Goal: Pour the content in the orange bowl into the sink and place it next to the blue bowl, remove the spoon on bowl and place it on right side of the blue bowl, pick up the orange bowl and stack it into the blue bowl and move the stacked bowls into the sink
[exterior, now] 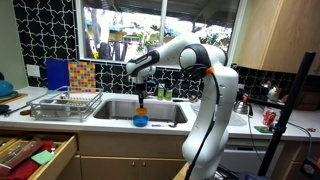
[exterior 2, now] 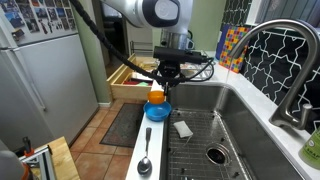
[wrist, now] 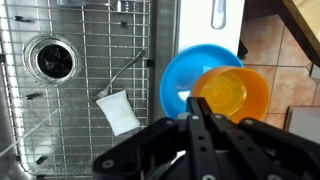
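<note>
- The sink (exterior 2: 245,125) is set in the pale surface (exterior 2: 150,136), and the work is at its front edge, on the narrow strip between the basin and the cabinet fronts.
- The blue bowl (wrist: 185,70) stands on that strip, upright and empty as far as I can see.
- The orange bowl (wrist: 238,92) hangs just above it. In the wrist view it overlaps the blue one but sits off towards the floor side, not centred. I cannot tell if the two touch.
- The gripper (wrist: 197,108) has its fingers together, pinching the orange bowl's rim on the side nearest the blue bowl.
- To stack them well, I'd say bring the orange bowl in over the blue bowl's middle, keep it level, lower it until it seats, and only then let go. Letting go off-centre this near the edge could tip either bowl to the floor.
- Around it, a wire dish rack (exterior: 65,103) sits on the surface towards one end of the sink, well clear.
- A drawer (exterior 2: 128,78) stands open below the surface, beyond the bowls.
- The tall faucet (exterior 2: 290,60) rises at the sink's back edge, away from the work.
- A wire grid (wrist: 90,40) covers the sink floor, and a white pad (wrist: 120,112) lies on it where the stacked bowls may land.
- A spoon (exterior 2: 145,160) lies on the same front strip, near the blue bowl but apart from it.
</note>
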Controlling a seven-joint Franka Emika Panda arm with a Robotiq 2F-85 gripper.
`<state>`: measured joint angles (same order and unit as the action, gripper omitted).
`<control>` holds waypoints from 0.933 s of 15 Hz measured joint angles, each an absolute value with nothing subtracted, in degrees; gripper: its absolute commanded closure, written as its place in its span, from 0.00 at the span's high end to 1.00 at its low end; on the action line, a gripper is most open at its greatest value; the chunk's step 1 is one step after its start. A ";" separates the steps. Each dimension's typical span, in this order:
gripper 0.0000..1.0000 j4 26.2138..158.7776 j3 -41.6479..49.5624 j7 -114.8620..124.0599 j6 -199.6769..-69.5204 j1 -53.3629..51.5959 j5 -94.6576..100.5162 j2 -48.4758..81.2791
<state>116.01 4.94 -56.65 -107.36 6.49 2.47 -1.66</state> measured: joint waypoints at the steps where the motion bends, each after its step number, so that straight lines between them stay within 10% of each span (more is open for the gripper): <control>1: 0.01 117.12 5.33 -56.65 -108.32 6.50 2.52 -1.83; 7: 0.02 122.30 5.68 -56.45 -116.29 6.46 2.25 -1.83; 8: 0.25 122.88 5.67 -56.39 -117.39 6.45 2.25 -1.84; 14: 0.66 124.62 5.73 -56.24 -120.35 6.42 0.14 -2.45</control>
<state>124.62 5.73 -56.24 -120.35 6.42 0.14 -2.45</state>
